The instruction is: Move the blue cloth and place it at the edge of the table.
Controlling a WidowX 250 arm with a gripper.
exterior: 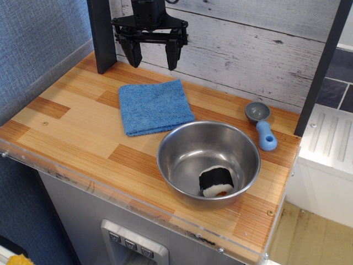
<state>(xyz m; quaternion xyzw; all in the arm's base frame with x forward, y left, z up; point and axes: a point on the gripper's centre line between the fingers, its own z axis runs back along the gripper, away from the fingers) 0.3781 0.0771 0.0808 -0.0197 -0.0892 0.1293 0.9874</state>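
The blue cloth point(155, 106) lies flat and folded on the wood-plank table point(66, 130), toward the back middle, just left of and behind the steel bowl. My gripper point(153, 53) hangs above the table's back edge, behind and above the cloth, not touching it. Its two black fingers point(133, 52) are spread apart and hold nothing.
A steel bowl point(208, 162) with a black-and-white sushi-like piece point(215, 181) inside stands at the front right. A grey scoop with a blue handle point(261, 125) lies at the right. A dark post point(102, 36) stands at the back left. A clear acrylic rim point(88, 185) runs along the front edge.
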